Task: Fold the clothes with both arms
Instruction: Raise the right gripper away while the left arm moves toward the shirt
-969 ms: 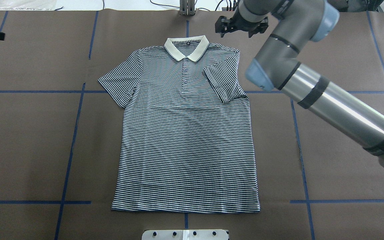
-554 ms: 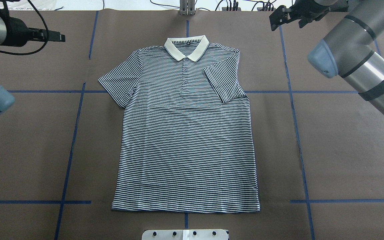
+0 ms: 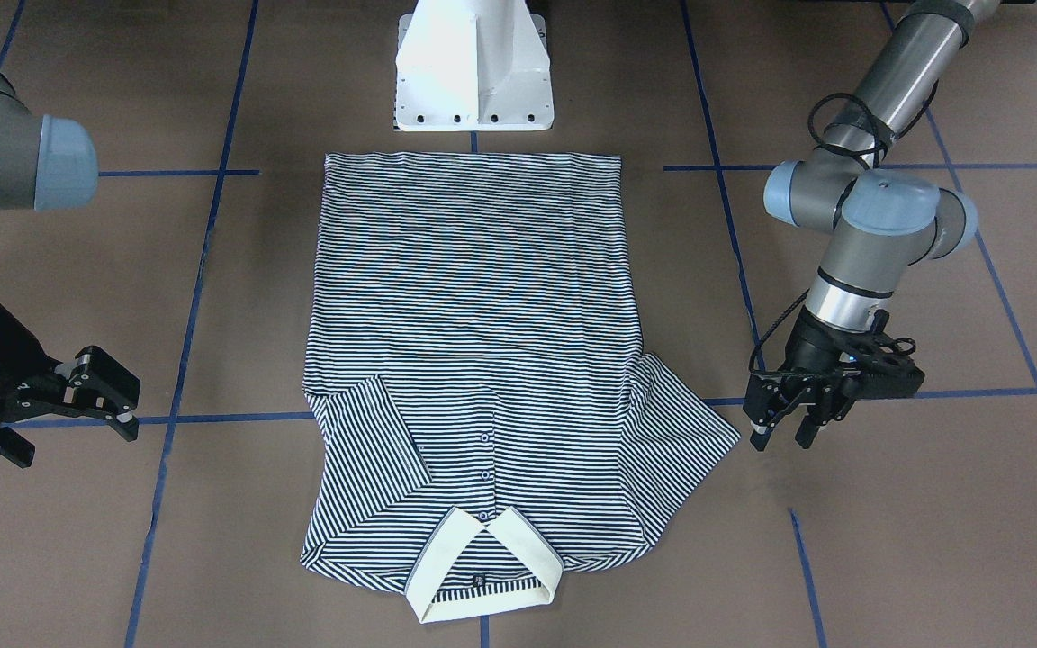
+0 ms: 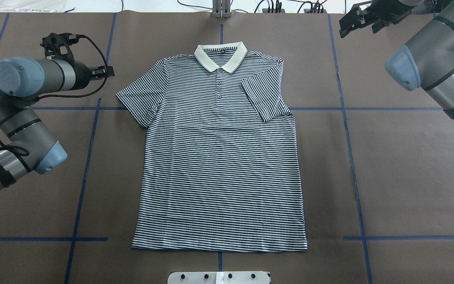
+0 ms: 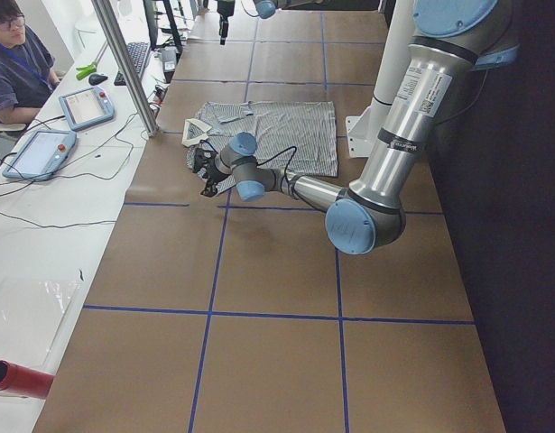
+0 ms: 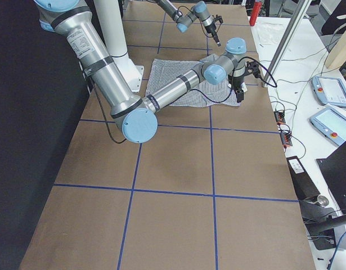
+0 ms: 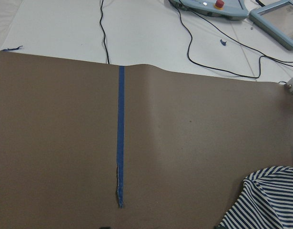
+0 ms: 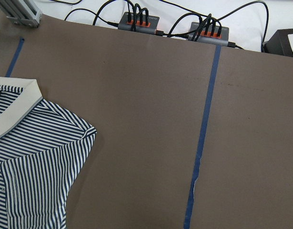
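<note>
Starting at the bottom of the overhead frame, the shirt (image 4: 221,165) is lying flat and face up on the brown paper (image 4: 408,177), its hem (image 4: 219,247) running straight just above the white base plate (image 4: 219,277). Moving up, the folded sleeve (image 4: 264,98) on the right of the frame is lying tucked in over the chest, while the spread sleeve (image 4: 138,98) is reaching out flat toward the left. Just beside that sleeve's tip the left gripper (image 3: 780,436) is hovering, fingers pointing down, jaws standing apart with nothing between them. Farther up, the collar (image 4: 220,55) is sitting neat at top centre. The right gripper (image 4: 358,24) is hanging in the upper right corner, well apart from the cloth, and in the front view its jaws are spread wide and empty. Here's what I'm worrying about. If the left gripper is coming down off the edge, it's closing on paper instead of fabric, or pinching both together and lifting the sheet. With a shallow bite, the thin knit is likely slipping out mid-fold. And with the right gripper so far off, nothing is pinning the body. A sideways pull could be dragging the whole shirt, skewing the hem and flicking that tucked sleeve open again.
</note>
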Available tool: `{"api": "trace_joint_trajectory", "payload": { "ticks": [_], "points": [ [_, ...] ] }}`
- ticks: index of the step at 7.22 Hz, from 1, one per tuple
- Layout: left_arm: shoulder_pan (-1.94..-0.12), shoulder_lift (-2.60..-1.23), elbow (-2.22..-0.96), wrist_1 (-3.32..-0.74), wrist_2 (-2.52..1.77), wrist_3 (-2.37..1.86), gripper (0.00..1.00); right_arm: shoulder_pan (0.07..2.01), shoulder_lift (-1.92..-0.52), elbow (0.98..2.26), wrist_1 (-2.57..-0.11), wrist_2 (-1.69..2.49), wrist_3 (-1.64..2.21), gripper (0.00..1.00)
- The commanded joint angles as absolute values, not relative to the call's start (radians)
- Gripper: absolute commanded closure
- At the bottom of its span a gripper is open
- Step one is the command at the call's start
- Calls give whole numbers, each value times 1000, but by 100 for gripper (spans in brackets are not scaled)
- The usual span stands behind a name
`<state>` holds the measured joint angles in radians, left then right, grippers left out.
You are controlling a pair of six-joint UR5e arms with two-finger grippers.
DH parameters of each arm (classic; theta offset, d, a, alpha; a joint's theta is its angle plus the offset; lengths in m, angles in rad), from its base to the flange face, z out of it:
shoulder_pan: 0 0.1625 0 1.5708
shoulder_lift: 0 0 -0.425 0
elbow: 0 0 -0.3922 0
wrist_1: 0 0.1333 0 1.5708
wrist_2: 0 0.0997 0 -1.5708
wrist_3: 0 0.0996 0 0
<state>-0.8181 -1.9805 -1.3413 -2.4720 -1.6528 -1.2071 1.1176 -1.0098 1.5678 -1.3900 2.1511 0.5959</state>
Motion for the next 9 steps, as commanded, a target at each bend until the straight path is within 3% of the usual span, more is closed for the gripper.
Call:
{"api": "trace_joint_trajectory", "payload": {
  "ticks": [1,9],
  "points": [
    [-776,-2012,-1281,-2473,-1603,-1224,35,1118,-1012,1568,-1391,2151,595,0],
    [-747,-2025,-1270,-2467,-1603,-1212,41,1120,-1031,1566,-1390,2145,594,0]
  ]
}}
